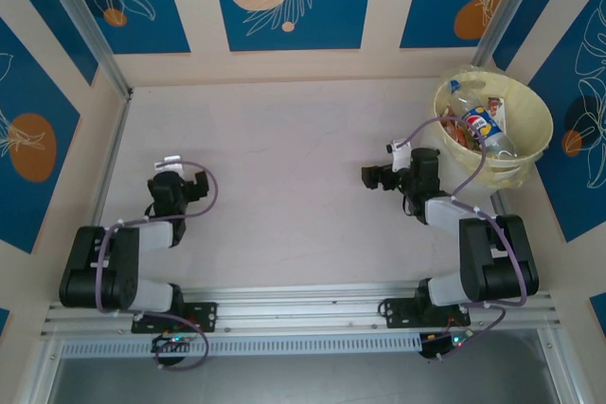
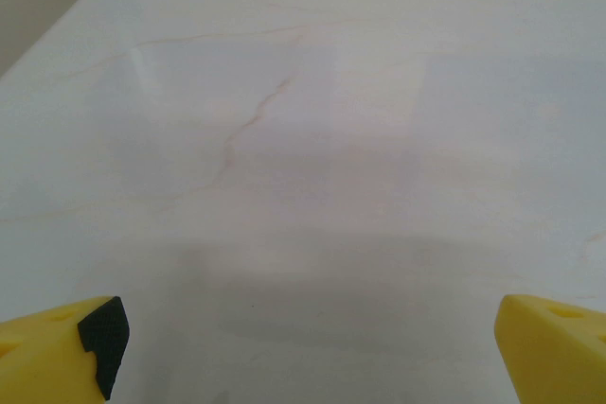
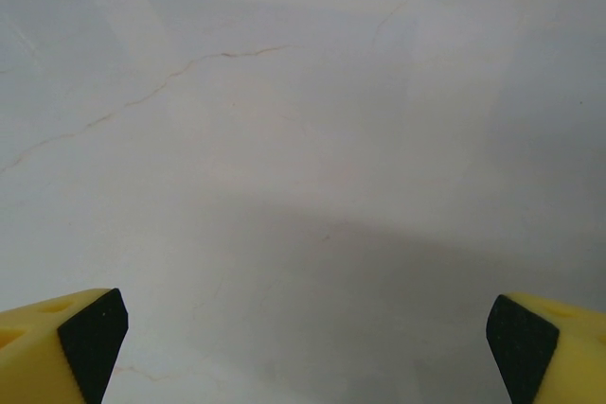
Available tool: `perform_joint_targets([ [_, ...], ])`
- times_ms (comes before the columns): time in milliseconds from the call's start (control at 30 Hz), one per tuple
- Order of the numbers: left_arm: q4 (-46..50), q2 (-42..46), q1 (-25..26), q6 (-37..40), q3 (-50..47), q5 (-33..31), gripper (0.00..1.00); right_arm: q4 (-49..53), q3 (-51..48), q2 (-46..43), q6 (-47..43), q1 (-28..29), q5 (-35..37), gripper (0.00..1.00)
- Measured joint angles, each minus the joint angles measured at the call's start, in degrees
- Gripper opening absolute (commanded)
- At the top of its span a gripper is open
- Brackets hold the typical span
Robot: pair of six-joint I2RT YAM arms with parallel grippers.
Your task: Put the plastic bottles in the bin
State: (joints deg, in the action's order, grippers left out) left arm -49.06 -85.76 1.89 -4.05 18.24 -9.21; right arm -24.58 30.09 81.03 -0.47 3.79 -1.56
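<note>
Bottles (image 1: 481, 126) in the bin (image 1: 536, 109); both grippers wide and empty.
The bottles lie heaped inside the bin at the table's (image 1: 284, 130) far right corner, so the job looks near done, though the bin's wall may hide some. The left gripper (image 2: 303, 357) and right gripper (image 3: 303, 352) hang over the table, fingers spread wide, holding nothing. The right one sits near the bin with nothing between them.
</note>
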Motion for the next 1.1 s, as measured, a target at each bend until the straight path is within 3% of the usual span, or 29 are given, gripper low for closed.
perform_joint_targets([
  [100,-0.6,-2.5,0.4,1.6,-0.1,1.2,1.00,-4.9,-1.4,0.1,0.0,-0.8,-0.4,1.00],
  [400,-1.3,-2.5,3.0,3.2,2.1,-3.3,1.00,-25.6,-12.8,4.5,1.6,-2.3,-0.1,1.00],
  [700,-1.3,-2.5,3.0,3.2,2.1,-3.5,1.00,-22.4,-6.3,5.9,5.0,-3.6,3.4,0.99],
  [867,-1.3,-2.5,3.0,3.2,2.1,-3.5,1.00,-22.2,-6.4,5.9,5.0,-5.7,-2.0,0.99],
  [1100,-1.3,-2.5,3.0,3.2,2.1,-3.5,1.00,-22.3,-6.5,5.9,5.0,-6.1,-3.9,0.99],
])
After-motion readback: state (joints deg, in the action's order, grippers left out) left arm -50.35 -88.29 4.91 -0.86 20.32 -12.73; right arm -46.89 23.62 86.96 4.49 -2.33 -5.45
